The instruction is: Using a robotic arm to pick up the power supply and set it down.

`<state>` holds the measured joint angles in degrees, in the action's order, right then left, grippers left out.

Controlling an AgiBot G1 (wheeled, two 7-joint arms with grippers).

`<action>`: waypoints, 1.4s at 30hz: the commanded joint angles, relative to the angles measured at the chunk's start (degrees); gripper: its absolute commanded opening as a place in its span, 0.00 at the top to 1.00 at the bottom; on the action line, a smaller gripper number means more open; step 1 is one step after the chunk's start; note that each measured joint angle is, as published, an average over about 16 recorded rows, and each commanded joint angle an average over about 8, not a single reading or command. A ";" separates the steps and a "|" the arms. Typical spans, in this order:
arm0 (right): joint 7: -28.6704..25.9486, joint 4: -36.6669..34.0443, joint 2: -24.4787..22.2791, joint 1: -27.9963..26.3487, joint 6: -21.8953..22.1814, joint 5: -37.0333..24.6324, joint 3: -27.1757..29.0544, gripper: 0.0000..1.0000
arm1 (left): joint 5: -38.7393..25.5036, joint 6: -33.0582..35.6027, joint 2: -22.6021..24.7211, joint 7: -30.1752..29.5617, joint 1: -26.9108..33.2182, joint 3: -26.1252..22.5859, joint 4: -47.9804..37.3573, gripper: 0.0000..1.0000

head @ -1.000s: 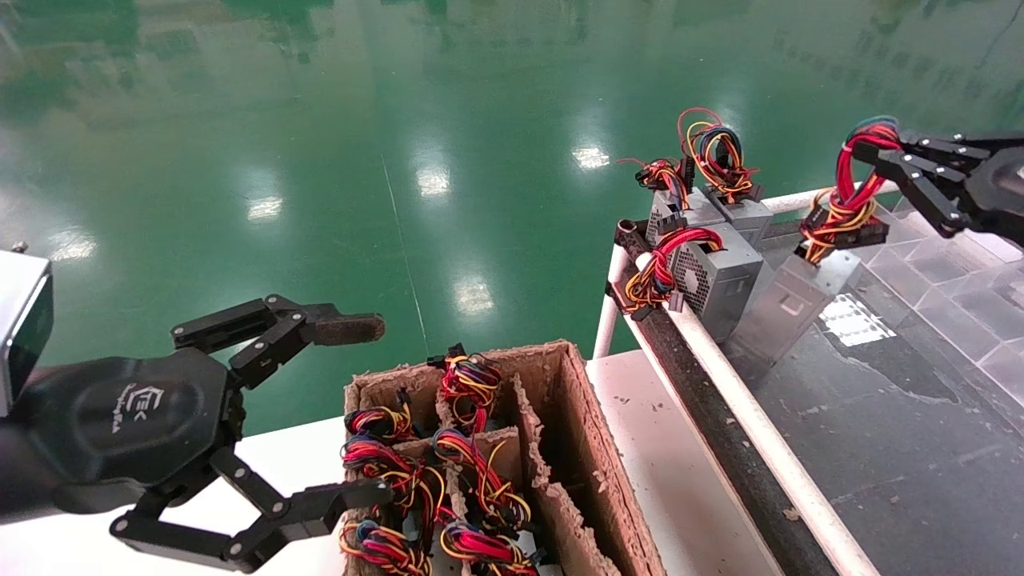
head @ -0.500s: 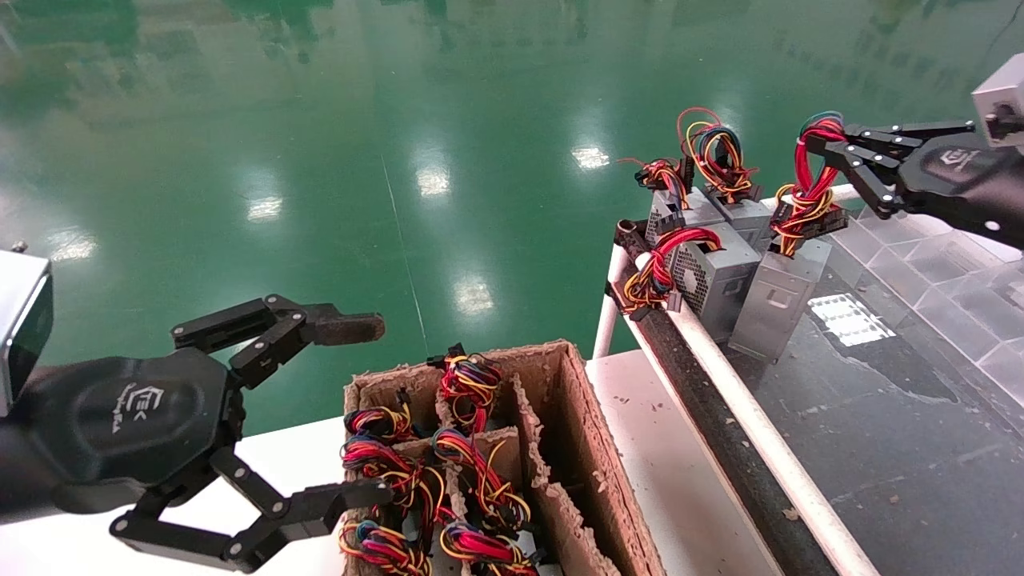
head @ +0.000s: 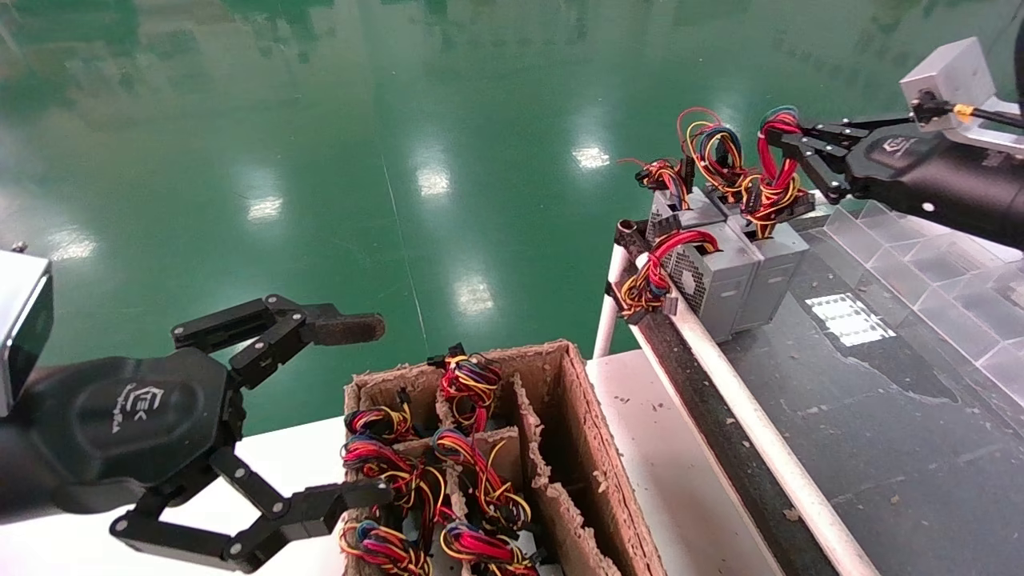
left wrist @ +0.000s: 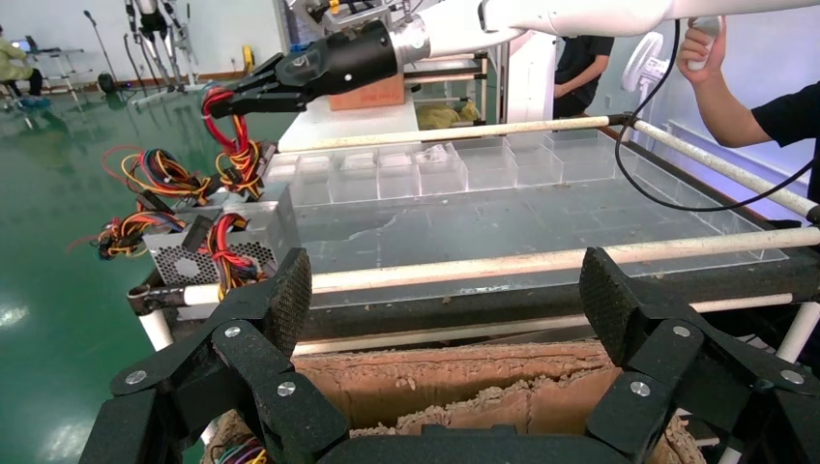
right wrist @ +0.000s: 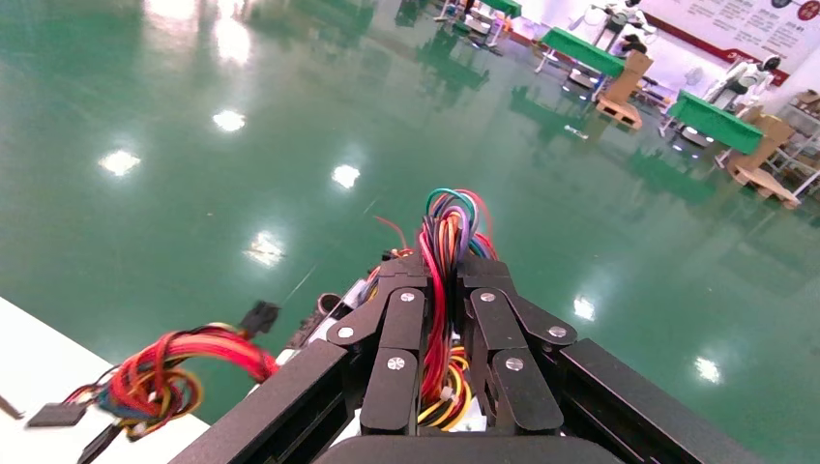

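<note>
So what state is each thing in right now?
Right gripper: shut on the power supply's wire loop.
Power supply: upright beside the mesh box, wires held.
Left gripper: open, empty, by the carton.
Carton: open, partly filled.

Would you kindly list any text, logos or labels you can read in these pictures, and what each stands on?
"TEK": white logo on the left gripper palm; the small print beside it is too blurred to read.
White logo on the right gripper palm: too small to read.
Power supply: no readable label.
</note>
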<state>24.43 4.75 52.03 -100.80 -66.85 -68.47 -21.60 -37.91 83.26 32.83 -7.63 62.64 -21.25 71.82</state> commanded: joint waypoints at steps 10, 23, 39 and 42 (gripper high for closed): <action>0.94 -3.28 1.96 -0.93 4.54 -1.14 -0.71 0.00 | 0.00 0.00 0.00 0.00 0.00 0.00 0.00 0.00; 1.23 -3.68 0.77 -1.28 0.81 -2.71 -1.82 0.00 | 0.00 0.00 0.00 0.00 0.00 -0.01 0.00 0.00; 4.15 -4.00 -1.68 -1.29 -1.35 -1.67 -1.10 0.00 | 0.01 0.00 0.00 0.01 0.00 -0.01 0.00 0.00; 4.76 -4.20 -2.27 -0.83 -2.34 0.25 0.23 0.00 | 0.01 0.00 0.00 0.01 0.00 -0.01 0.00 0.00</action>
<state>28.60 0.46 49.84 -101.71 -69.81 -68.15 -21.32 -37.90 83.26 32.83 -7.62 62.65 -21.26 71.82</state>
